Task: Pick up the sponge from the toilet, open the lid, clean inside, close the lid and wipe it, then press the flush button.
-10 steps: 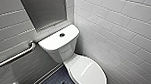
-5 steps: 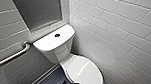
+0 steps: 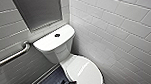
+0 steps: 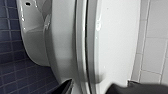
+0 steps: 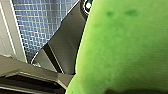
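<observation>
Pinching the sponge [image 5: 120,47] in its right jaws, left jaws spread beside the shut lid [image 3: 83,70]; opening, cleaning, wiping, flushing remain.

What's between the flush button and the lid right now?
Nothing loose: in the head view, from the flush button to the closed lid there is only bare white tank top, then the tank's front face.

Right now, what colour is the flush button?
The flush button is black, clearest in the head view.
</observation>
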You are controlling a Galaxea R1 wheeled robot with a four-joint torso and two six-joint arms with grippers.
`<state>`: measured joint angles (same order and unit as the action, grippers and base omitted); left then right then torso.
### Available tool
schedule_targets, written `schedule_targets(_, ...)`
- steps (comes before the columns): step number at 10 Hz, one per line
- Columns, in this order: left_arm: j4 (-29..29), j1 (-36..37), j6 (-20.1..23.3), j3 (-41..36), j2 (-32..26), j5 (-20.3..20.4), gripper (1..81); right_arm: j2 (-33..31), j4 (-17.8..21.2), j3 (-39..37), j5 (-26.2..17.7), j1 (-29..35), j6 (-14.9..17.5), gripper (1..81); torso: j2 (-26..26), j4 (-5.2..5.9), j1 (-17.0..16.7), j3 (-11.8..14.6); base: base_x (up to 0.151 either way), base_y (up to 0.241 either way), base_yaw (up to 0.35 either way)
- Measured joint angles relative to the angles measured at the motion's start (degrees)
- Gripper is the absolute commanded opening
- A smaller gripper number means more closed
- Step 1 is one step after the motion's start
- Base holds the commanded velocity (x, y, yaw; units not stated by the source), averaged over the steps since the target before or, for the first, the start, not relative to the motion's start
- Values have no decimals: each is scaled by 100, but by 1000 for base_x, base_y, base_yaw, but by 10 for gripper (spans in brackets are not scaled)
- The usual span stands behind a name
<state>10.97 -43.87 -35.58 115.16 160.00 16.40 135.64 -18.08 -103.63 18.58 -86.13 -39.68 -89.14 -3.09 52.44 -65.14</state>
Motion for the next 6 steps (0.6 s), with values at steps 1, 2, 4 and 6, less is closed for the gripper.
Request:
schedule_targets(1,0,18,-30,2,20,11,811,18,0,-1,2,51,0,10,0,0,0,0,0,0,0)
schedule_targets(2,-1,39,-35,0,37,22,811,33,0,-6,7,77,0,10,0,0,0,0,0,0,0)
schedule_targets(4,-1,55,-46,0,72,35,811,79,0,-41,-6,74,0,10,0,0,0,-2,0,0,0)
schedule_targets(6,-20,63,-49,0,166,28,811,104,0,-78,-6,74,0,10,0,0,0,-2,0,0,0)
